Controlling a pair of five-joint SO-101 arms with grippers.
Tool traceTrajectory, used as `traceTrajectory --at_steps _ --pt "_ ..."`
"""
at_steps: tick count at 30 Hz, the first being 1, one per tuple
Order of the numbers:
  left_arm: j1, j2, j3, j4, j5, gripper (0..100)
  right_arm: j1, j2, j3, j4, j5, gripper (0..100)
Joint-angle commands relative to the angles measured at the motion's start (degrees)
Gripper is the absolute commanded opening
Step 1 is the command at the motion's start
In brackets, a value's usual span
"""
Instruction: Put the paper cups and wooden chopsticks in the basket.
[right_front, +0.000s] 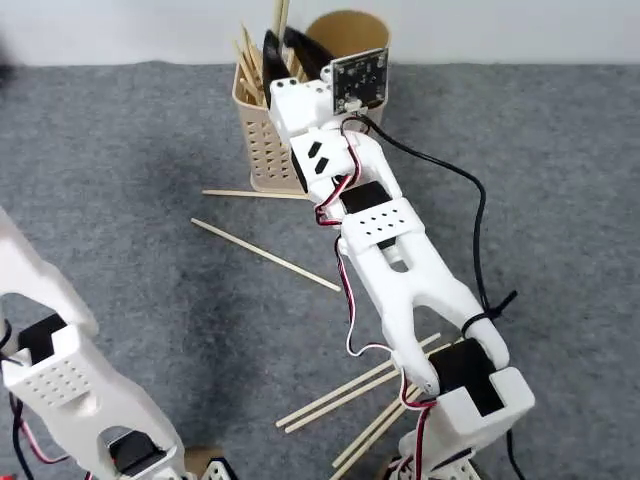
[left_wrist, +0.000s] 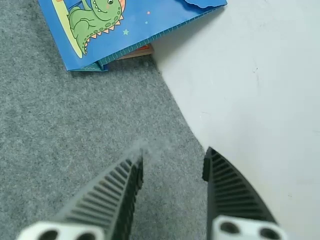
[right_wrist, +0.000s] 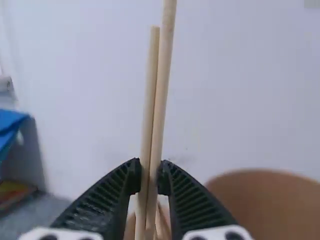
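I see the grey mat (right_front: 120, 150) over the whole table. R arm (right_front: 400, 260) stretches from its base at the near edge up to the basket (right_front: 262, 150) at the far edge. L arm (right_front: 60, 380) sits low at the near corner on the other side.

Basket is upright, w/ a few basket sticks (right_front: 248, 70) leaning inside. A cup (right_front: 350, 30) shows just beside or in it. The arm hides which, so I can't tell.

R claw (right_wrist: 149, 175) hangs right over the basket, pinched tight on a held pair (right_wrist: 157, 75) of sticks, both upright. L claw (left_wrist: 172, 165) is half open w/ nothing in it, over the mat's edge, near a blue bag (left_wrist: 125, 25).

On the mat: an edge stick (right_front: 255, 194) at the basket's foot, a lone stick (right_front: 265, 255) mid-mat, and a bunch (right_front: 340, 395) by the R arm's base.
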Motion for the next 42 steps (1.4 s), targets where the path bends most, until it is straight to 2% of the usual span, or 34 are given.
traceTrajectory --at_steps 1,4,6,13,17,20,25,28,31,34,39,42 --pt "-0.26 -1.05 -0.04 1.23 0.53 18 -1.19 -5.58 -3.69 9.01 0.18 6.2" --pt "-0.18 -1.05 -0.04 1.23 0.53 19 -1.63 -7.16 -5.10 18.86 0.26 15.1" --pt "-0.18 -1.05 -0.04 1.23 0.53 19 -2.15 -7.34 -6.77 21.67 0.00 17.3" --pt "-0.18 -1.05 -0.04 1.23 0.53 19 -2.24 -7.43 -15.82 13.85 0.26 11.1" --pt "-0.18 -1.05 -0.04 1.23 0.53 19 -2.07 -7.87 -23.56 17.10 0.35 5.3" --pt "-0.18 -1.05 -0.04 1.23 0.44 19 -1.80 -7.87 -30.24 29.85 0.35 6.5" --pt "0.00 -1.14 -0.04 1.32 0.35 19 -1.89 -7.96 -39.82 63.69 0.35 9.3" --pt "-0.09 -0.97 0.40 1.32 0.35 18 -2.51 -7.78 -41.85 81.10 0.35 9.3" --pt "-0.18 -1.58 6.11 1.32 -1.67 18 -2.68 -7.25 -41.76 94.29 0.09 9.5" --pt "-0.26 -3.78 14.29 1.32 -5.01 18 -2.77 -7.25 -41.67 103.16 -0.09 9.7" --pt "0.26 -12.48 33.10 1.23 -5.71 18 -2.86 -7.25 -41.67 116.70 -0.18 9.8" --pt "1.67 -18.20 46.29 1.23 -5.71 18 -2.86 -8.13 -39.74 117.49 2.11 9.8"
